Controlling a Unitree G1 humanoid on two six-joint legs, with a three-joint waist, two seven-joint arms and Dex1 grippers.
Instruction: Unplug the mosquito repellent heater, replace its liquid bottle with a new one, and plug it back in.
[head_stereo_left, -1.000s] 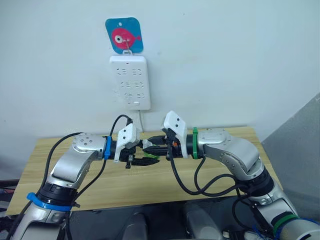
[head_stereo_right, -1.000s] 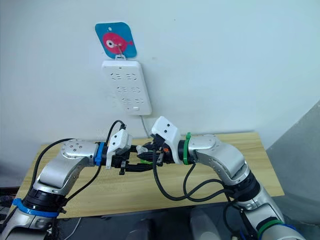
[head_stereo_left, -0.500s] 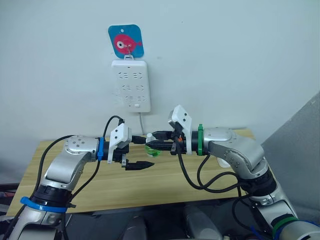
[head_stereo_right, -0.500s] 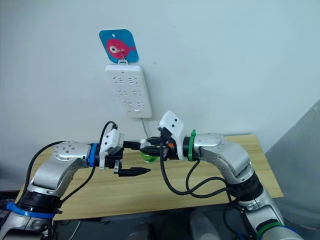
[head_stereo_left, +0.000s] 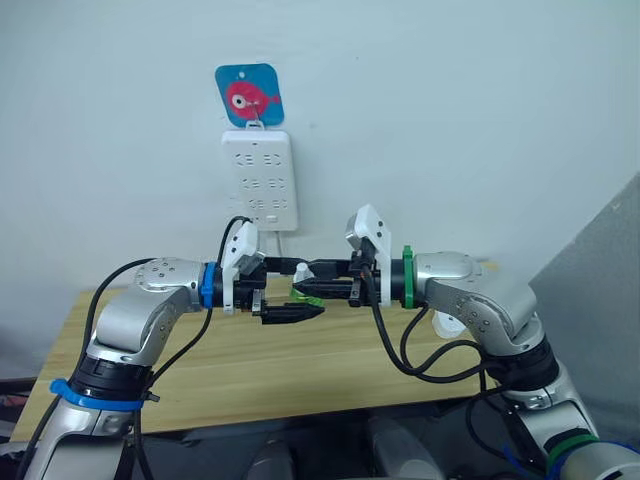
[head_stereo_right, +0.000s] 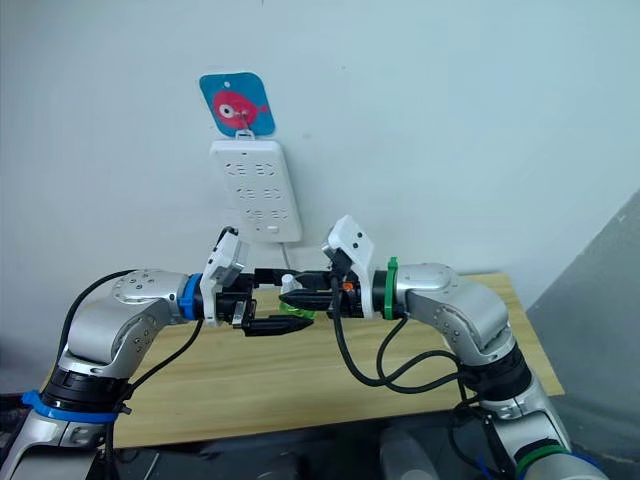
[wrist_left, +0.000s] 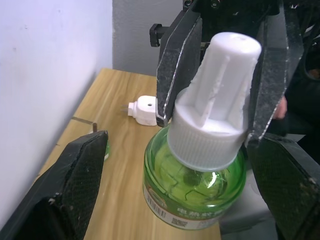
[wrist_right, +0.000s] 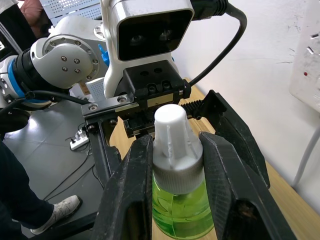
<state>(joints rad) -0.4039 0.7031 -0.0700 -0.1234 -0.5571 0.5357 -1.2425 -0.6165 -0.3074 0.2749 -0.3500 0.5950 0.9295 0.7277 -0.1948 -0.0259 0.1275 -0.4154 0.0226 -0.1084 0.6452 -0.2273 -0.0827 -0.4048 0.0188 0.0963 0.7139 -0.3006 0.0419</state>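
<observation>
Since the next move turns on who takes the capped end, we note first that the green liquid bottle (wrist_left: 195, 190) sits between the two grippers above the near half of the wooden table (head_stereo_left: 330, 370), its long axis running up and down, white cap (wrist_left: 217, 107) pointing up.

The right gripper (wrist_right: 172, 165) has it: both black fingers clamped on the ribbed cap and collar, green body hanging below the fingers. The left gripper stands wide, one finger (wrist_left: 75, 185) on either side of the bottle, not touching it as far as we can tell. So the bottle lies straight ahead of the left fingers and inside their spread; the left arm is the free one and already placed to close on the green body.

We judge the step in hand to be a handover or cap removal: one gripper holds the cap, the other takes the body.

On the right side of the table lies the mosquito repellent heater (wrist_left: 144, 111), white, on its side, unplugged. On the far wall, the white power strip (head_stereo_left: 260, 175) hangs under a blue fish hook plate (head_stereo_left: 248, 95), sockets vacant.
</observation>
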